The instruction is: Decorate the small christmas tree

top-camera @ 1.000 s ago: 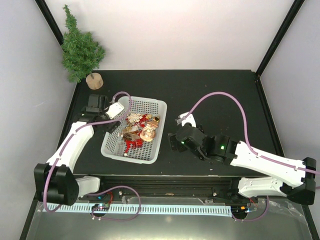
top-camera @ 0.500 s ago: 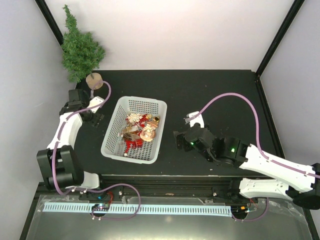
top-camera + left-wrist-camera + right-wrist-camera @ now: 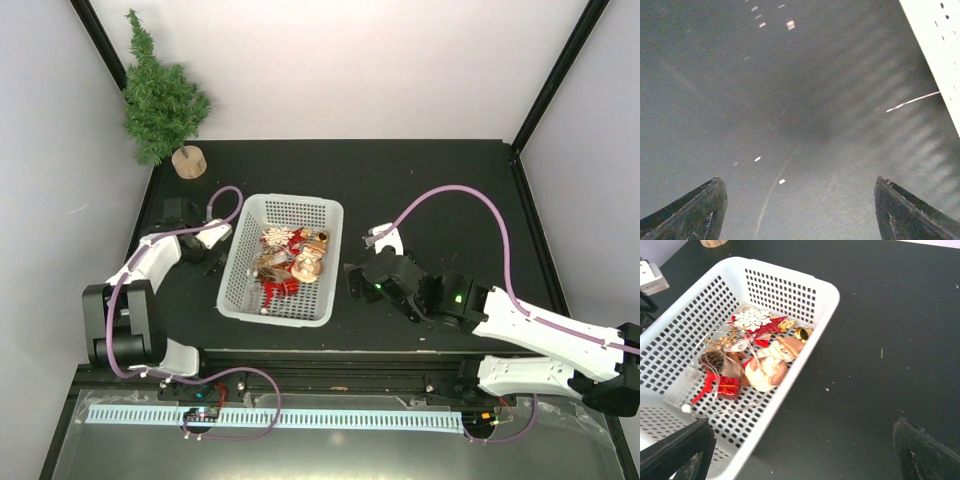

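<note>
left hand point(image 3: 799, 187) released, now beside basket point(image 3: 270, 318) | right hand point(image 3: 802, 432) released | basket shifted right

The left tool point(image 3: 800, 215) stands wide open, its two dark fingertips point(image 3: 695, 210) in the lower corners with nothing between them. Under and ahead of it lies the dark bench point(image 3: 740, 90), blurred, dotted with small pale specks point(image 3: 790, 24). Ahead and to the tool's right, a white object point(image 3: 940, 45) with small dark holes fills the corner. A thin pale streak point(image 3: 912, 101) lies on the bench just beside it.
</note>
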Tool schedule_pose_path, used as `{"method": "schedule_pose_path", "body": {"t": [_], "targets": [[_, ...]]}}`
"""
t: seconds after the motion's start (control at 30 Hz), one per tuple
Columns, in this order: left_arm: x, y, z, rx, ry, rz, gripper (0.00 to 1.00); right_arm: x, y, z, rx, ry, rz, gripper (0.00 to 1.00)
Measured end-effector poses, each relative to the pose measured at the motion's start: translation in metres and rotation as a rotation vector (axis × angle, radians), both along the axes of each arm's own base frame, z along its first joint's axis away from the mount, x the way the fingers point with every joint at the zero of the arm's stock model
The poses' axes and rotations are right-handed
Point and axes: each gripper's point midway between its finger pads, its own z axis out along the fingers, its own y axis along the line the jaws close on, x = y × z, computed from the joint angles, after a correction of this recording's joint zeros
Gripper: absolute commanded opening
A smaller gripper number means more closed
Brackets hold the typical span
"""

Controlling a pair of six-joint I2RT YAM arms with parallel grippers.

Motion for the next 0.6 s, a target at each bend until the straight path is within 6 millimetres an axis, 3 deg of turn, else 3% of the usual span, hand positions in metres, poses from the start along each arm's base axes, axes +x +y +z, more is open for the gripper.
{"method": "schedule_pose_path", "body": {"t": [0.23,0.43,0.6], "targets": [[0.000,-0.061,-0.005,-0.007,0.006,-0.168,0.82,0.001,0.003,-0.005,-0.013,0.007,0.002,0.98],[-0.001,-0.114,-0.028,0.021,0.058,-0.336,0.81,0.001,0.002,-0.005,-0.012,0.006,0.001,0.98],[0.010,-0.149,-0.030,0.048,0.025,-0.447,0.82,0.000,-0.003,-0.001,0.001,-0.002,-0.004,0.98]]}}
